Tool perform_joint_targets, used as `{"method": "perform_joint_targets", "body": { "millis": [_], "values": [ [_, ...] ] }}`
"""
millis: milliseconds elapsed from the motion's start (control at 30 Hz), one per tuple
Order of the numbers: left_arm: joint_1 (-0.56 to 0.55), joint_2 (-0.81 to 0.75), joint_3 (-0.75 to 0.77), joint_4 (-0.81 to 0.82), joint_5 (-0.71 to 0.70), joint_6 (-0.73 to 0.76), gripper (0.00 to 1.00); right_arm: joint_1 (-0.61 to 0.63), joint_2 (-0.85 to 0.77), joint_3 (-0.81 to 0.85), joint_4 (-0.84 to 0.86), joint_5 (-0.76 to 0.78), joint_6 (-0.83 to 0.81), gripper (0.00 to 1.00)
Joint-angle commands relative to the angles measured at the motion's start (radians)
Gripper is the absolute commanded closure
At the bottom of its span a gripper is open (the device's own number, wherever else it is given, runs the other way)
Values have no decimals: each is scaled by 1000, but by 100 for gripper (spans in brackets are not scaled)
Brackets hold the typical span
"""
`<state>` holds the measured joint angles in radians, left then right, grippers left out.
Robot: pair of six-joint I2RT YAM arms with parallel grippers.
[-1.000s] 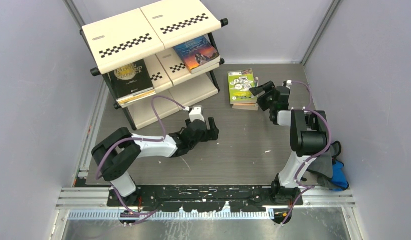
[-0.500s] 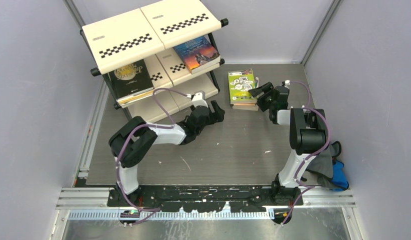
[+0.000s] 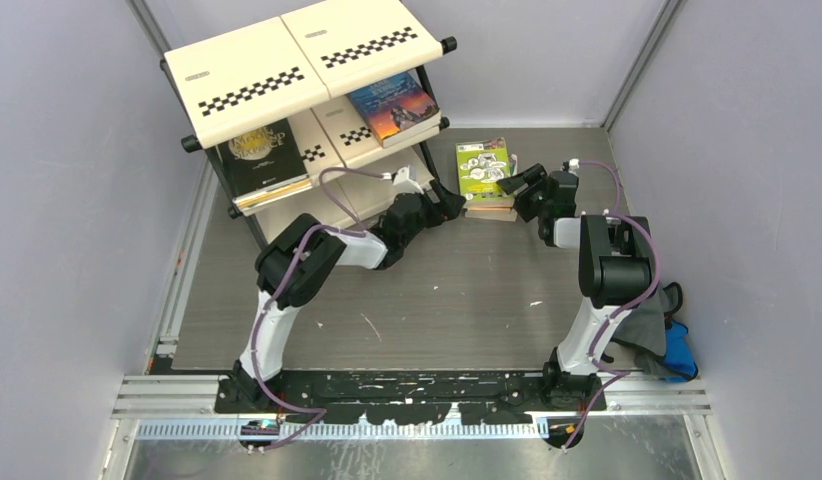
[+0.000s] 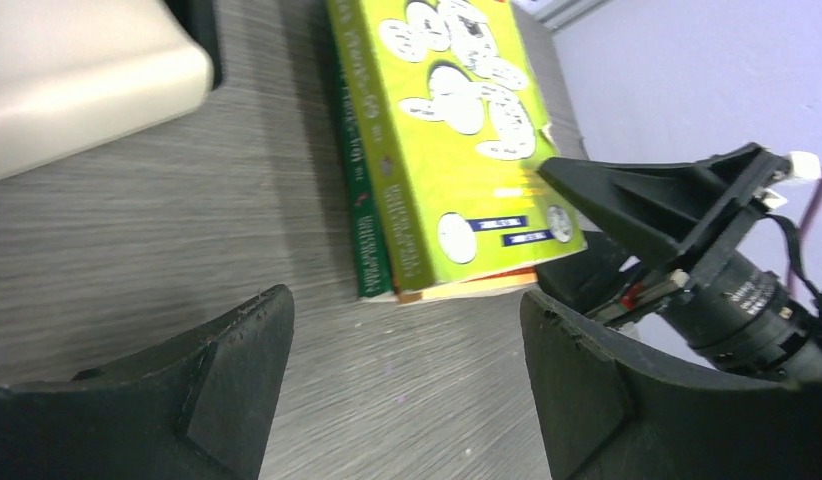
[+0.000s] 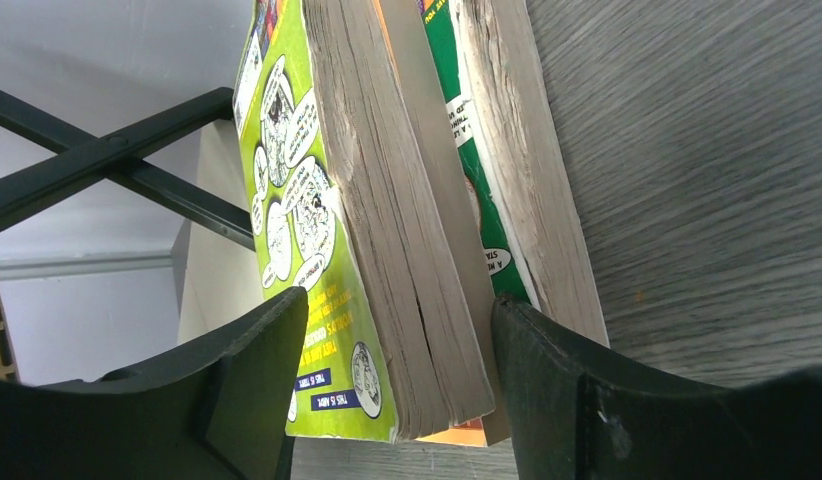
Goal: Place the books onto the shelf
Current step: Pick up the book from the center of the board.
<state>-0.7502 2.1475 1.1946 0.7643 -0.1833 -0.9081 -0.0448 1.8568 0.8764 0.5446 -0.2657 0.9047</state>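
- My left pincer (image 3: 449,205) is spread wide and holds nothing. It hovers low over the grey bench (image 3: 467,290), just beside the near left corner of a stack of books.
- The stack lies flat on the bench, right of the shelf (image 3: 257,75). A lime green book (image 3: 482,168) is on top, an orange book (image 4: 465,289) under it and a dark green book (image 4: 365,230) at the bottom.
- My right pincer (image 3: 509,185) is also spread, straddling the stack's near right edge. One finger is over the lime cover and the other is low by the bench. I cannot tell whether either finger touches.
- On the shelf's middle tier, a black book with gold lettering (image 3: 262,155) lies on the left and a blue book (image 3: 395,105) on the right.
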Motion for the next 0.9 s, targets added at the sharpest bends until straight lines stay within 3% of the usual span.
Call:
{"method": "perform_joint_targets", "body": {
  "millis": [0, 867],
  "values": [
    [3, 47, 98, 81, 73, -45, 17, 5, 2, 34, 27, -15, -26, 28],
    [38, 221, 307, 1, 161, -113, 17, 1, 25, 54, 15, -71, -50, 30]
  ]
}}
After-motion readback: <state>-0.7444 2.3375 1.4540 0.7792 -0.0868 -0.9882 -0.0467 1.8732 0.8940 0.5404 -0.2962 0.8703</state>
